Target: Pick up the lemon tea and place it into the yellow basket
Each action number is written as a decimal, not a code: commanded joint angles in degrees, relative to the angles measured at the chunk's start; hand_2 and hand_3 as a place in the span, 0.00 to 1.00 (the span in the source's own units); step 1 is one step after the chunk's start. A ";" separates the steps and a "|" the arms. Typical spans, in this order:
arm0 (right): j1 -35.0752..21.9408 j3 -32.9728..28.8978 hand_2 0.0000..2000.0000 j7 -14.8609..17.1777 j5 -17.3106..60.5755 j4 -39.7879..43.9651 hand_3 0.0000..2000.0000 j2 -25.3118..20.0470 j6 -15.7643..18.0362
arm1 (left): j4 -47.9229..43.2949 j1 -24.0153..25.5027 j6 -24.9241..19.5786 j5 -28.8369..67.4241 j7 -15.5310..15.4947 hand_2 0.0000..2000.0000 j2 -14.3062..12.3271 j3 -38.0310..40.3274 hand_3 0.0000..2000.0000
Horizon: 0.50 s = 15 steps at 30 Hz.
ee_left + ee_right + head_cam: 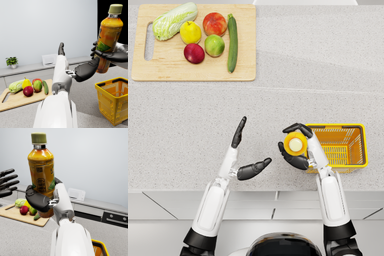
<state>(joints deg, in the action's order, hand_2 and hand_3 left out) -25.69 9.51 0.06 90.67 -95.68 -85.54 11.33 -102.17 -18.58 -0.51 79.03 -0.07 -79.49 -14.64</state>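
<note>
Your lemon tea (295, 144) is standing upright, cap up, off the counter in the right hand (296, 150), whose fingers are wrapping its lower body. The yellow basket (359, 145) is sitting just right of the bottle, so you are needing a short rightward carry and a lowering. The left hand (244, 152) is hanging empty, fingers spread, left of the bottle.

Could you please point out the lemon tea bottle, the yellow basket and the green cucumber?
amber lemon tea bottle (41, 165), right wrist view, on its label.
yellow plastic basket (364, 145), head view, on its right rim.
long green cucumber (232, 42), head view, on its middle.
</note>
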 commanded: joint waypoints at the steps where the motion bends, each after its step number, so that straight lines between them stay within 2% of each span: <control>1: -0.83 -13.09 1.00 0.04 -0.01 -2.52 1.00 0.13 0.54 | -3.98 0.88 0.15 0.00 0.02 0.00 0.11 12.48 0.00; 5: -0.24 -17.08 1.00 0.12 -0.05 0.54 1.00 0.34 1.33 | -1.47 0.86 0.42 -0.02 0.06 0.00 -0.10 15.42 0.00; 6: 0.20 -18.29 1.00 1.16 -0.06 1.97 1.00 0.31 1.52 | -0.70 0.73 0.44 -0.03 0.06 0.00 -0.15 15.77 0.00; 7: 0.15 -18.74 1.00 3.66 -0.06 3.84 1.00 0.35 1.41 | -0.32 0.66 0.46 -0.03 0.06 0.00 -0.20 15.97 0.00; 9: 0.38 -18.32 1.00 11.11 -0.07 8.18 1.00 0.38 -0.15 | 0.15 0.72 0.49 -0.03 0.07 0.00 -0.31 16.18 0.00; 10: 0.48 -17.69 1.00 13.56 -0.06 10.19 1.00 0.40 -0.79 | 0.78 0.44 0.49 -0.03 0.07 0.00 -0.38 16.11 0.00; 13: 0.15 -16.63 1.00 17.57 -0.05 14.18 1.00 0.49 -1.53 | 1.22 0.48 0.51 -0.03 0.07 0.00 -0.55 16.16 0.00; 14: 0.34 -16.41 0.32 18.24 -0.05 14.37 0.84 0.48 -1.67 | 1.77 0.06 0.51 -0.03 0.07 0.00 -0.63 16.12 0.00; 15: 0.88 -16.30 0.00 18.77 -0.06 13.82 0.67 0.41 -4.29 | 1.95 -0.27 0.51 -0.03 0.07 0.00 -0.69 16.13 0.00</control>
<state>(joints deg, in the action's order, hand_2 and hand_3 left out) -24.19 -7.12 19.16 90.60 -82.97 -85.20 5.05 -100.77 -17.73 0.00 79.00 0.00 -80.21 1.28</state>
